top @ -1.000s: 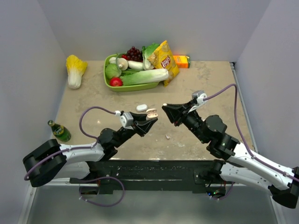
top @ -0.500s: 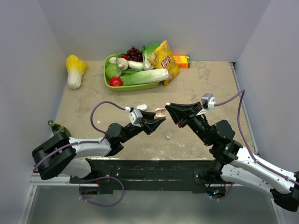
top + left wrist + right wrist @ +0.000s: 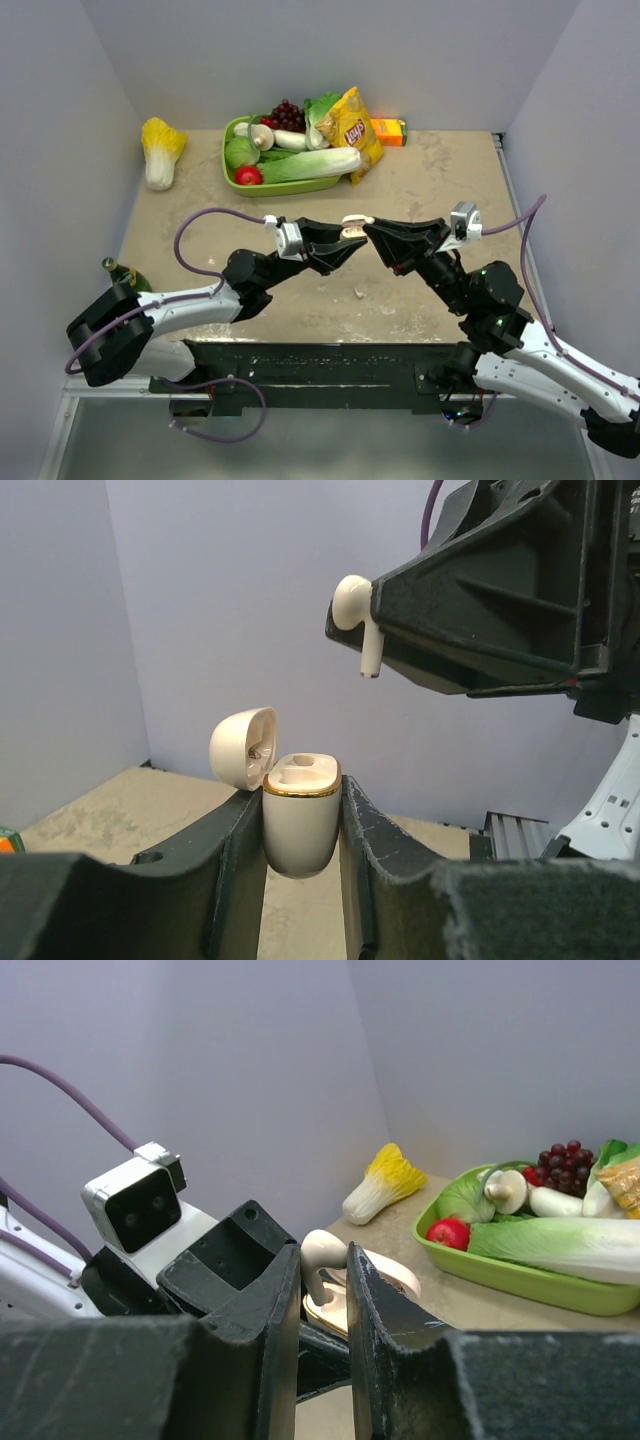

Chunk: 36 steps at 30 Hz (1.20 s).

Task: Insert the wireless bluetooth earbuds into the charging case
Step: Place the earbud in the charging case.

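Note:
My left gripper [image 3: 346,243] [image 3: 300,798] is shut on the charging case [image 3: 300,815] and holds it upright above the table. The case's lid [image 3: 243,748] is swung open to the left, and its beige top shows two recesses. My right gripper [image 3: 372,230] [image 3: 322,1260] is shut on one white earbud [image 3: 325,1252] with its stem pointing down. The earbud [image 3: 352,602] hangs above the case and a little to its right, not touching it. In the top view the two grippers meet tip to tip at the case [image 3: 351,232]. No second earbud is clearly in view.
A green tray [image 3: 240,182] of vegetables and grapes stands at the back, with a yellow chips bag [image 3: 350,128] and an orange box [image 3: 389,131] beside it. A cabbage [image 3: 160,150] lies at the back left. A green bottle [image 3: 118,270] stands behind my left arm.
Both grippers have moved to the right and closer together at mid-table. The left has carried the open case to the right and the right holds the earbud just above the case.

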Each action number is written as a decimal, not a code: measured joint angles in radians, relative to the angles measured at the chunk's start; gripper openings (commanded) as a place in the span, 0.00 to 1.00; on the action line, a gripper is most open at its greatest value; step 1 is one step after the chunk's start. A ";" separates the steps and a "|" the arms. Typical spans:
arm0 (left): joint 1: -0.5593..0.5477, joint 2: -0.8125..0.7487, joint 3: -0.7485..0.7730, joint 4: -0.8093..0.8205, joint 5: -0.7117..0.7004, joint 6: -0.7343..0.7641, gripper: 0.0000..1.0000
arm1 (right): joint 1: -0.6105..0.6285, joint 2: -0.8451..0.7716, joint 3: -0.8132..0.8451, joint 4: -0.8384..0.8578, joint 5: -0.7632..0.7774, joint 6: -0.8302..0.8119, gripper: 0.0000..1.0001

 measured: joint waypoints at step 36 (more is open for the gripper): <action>0.000 -0.042 0.051 0.004 0.049 -0.046 0.00 | 0.000 0.027 -0.008 0.053 -0.004 -0.018 0.00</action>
